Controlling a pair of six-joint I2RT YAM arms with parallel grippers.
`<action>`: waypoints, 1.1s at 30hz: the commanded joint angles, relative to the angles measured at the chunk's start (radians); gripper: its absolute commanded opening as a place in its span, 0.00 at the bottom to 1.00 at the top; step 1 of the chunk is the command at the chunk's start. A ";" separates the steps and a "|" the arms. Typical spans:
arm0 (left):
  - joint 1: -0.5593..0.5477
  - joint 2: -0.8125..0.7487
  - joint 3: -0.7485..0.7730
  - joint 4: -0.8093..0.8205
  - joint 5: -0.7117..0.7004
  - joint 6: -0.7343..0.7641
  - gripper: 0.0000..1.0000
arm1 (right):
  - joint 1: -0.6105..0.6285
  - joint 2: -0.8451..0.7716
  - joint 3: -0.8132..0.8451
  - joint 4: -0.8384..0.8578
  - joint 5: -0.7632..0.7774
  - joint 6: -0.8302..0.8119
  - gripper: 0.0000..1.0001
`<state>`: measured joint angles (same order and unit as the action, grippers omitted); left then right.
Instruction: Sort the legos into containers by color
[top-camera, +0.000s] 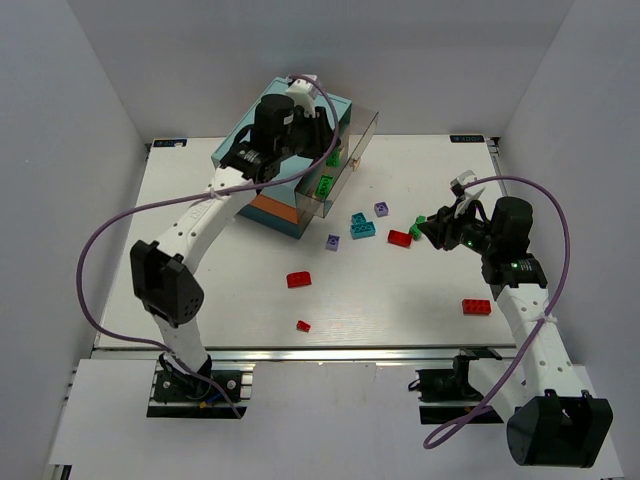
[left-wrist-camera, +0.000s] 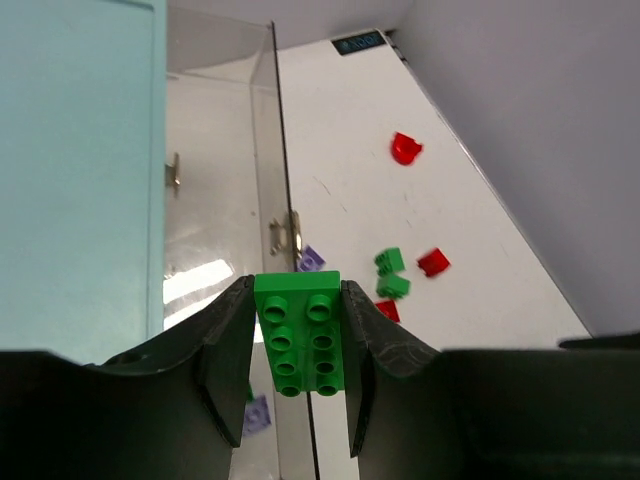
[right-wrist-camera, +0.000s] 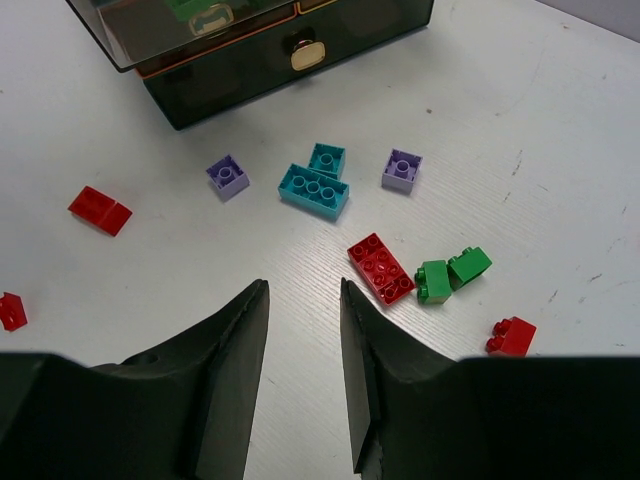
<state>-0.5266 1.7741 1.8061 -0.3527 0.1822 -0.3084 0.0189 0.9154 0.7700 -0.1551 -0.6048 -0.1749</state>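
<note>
My left gripper (left-wrist-camera: 298, 300) is shut on a green lego (left-wrist-camera: 300, 330), studs toward the camera, held above the clear pulled-out top drawer (left-wrist-camera: 262, 180) of the containers chest (top-camera: 290, 160). From above, that gripper (top-camera: 330, 150) hangs over the drawer, where another green lego (top-camera: 325, 185) lies. My right gripper (right-wrist-camera: 303, 290) is open and empty, hovering over bare table just right of a red lego (right-wrist-camera: 380, 268) and two green legos (right-wrist-camera: 433, 281). Teal legos (right-wrist-camera: 314, 191) and lavender legos (right-wrist-camera: 401, 170) lie further ahead. From above, the right gripper (top-camera: 430, 228) sits right of that cluster.
More red legos are scattered: one (top-camera: 298, 279) mid-table, a small one (top-camera: 303, 326) near the front edge, one (top-camera: 476, 307) by the right arm. The chest's lower drawer fronts (right-wrist-camera: 300, 55) face the right gripper. White walls enclose the table (top-camera: 200, 300).
</note>
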 joint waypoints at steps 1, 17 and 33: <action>-0.021 0.018 0.107 -0.035 -0.125 0.063 0.08 | -0.007 0.000 -0.003 0.040 -0.001 -0.018 0.41; -0.030 0.113 0.147 -0.098 -0.237 0.118 0.62 | -0.008 0.008 -0.005 0.040 -0.013 -0.021 0.44; -0.018 -0.483 -0.476 0.151 -0.011 0.089 0.12 | -0.033 0.132 0.018 0.038 0.223 -0.095 0.35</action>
<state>-0.5514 1.5658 1.5162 -0.3408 0.0551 -0.2043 -0.0196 0.9836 0.7700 -0.1516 -0.4973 -0.2256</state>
